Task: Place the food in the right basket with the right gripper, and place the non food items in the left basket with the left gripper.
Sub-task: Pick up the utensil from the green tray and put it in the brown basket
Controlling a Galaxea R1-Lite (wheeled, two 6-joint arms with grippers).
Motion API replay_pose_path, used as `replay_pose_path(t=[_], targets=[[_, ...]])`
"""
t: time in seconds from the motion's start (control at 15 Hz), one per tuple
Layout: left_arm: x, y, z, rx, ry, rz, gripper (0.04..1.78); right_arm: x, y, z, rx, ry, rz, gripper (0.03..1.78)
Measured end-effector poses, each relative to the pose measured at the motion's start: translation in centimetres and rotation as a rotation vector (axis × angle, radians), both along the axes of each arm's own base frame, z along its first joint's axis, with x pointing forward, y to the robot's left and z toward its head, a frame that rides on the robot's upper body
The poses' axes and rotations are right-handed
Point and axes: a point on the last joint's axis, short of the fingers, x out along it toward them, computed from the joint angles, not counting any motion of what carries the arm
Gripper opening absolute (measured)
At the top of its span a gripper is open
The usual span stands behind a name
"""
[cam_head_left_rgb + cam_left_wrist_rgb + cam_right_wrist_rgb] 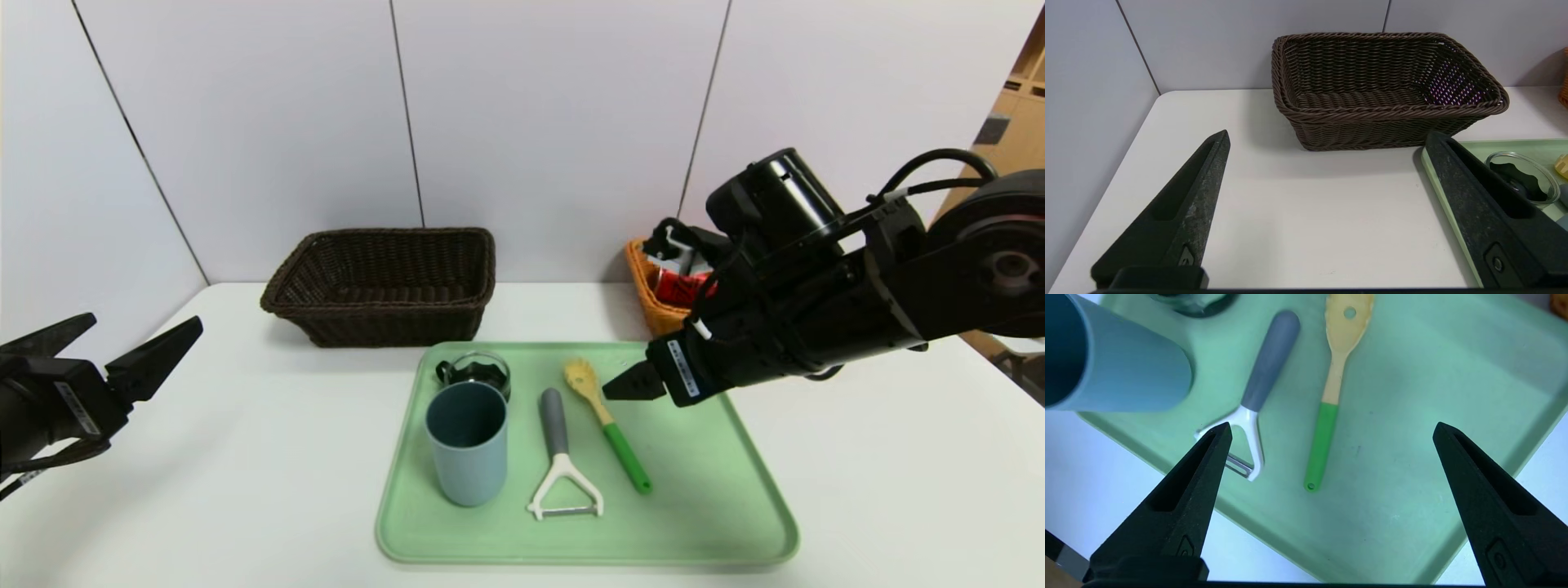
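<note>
- Counter [245, 474]: white surface; it carries two baskets and a tray.
- Tray [710, 490]: pale green, rectangular, at the near centre of the counter. It holds four non-food items.
- Left basket [384, 286]: dark brown wicker, at the back of the counter, just behind the tray's far-left corner. No contents are visible in the left wrist view.
- Right basket [649, 302]: orange wicker, at the back right, largely hidden by the right arm. A red package [673, 286] shows inside it.
- Right end effector [1331, 428]: released, fingers spread wide, nothing between them. It hangs above the tray, over its right half, pointing toward the spoon.
- Left end effector [1327, 136]: released, fingers spread wide, nothing held. It is at the left edge of the counter, well apart from the tray items, facing the left basket.
- Cup [467, 441]: blue-grey, upright, on the tray's left part.
- Peeler [559, 457]: grey handle, white head, lying flat between cup and spoon.
- Spoon [608, 425]: pale perforated head, green handle, lying flat just right of the peeler.
- Glass jar [476, 371]: small, clear, dark inside, just behind the cup.
</note>
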Motion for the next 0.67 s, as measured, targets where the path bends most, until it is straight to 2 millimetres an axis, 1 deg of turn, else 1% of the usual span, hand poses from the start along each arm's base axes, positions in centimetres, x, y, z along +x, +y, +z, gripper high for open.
replay_pose_path(t=[0.13, 0.27, 0.47, 0.67], targets=[[0.0, 0.0, 0.1, 0.003, -0.005, -0.004, 1.69, 0.2, 0.2, -1.1, -0.022, 0.008, -0.007, 1.69], [0.1, 0.0, 0.3, 0.005, -0.009, -0.005, 1.69, 0.6, 1.0, -2.1, -0.033, -0.016, -0.012, 1.69], [0.2, 0.0, 0.4, 0.038, -0.014, -0.004, 1.69, 1.6, 1.9, -3.7, -0.096, -0.043, 0.047, 1.69], [0.3, -0.1, 0.4, 0.038, -0.013, -0.013, 1.69, 2.4, 2.4, -5.4, -0.136, -0.015, 0.063, 1.69]])
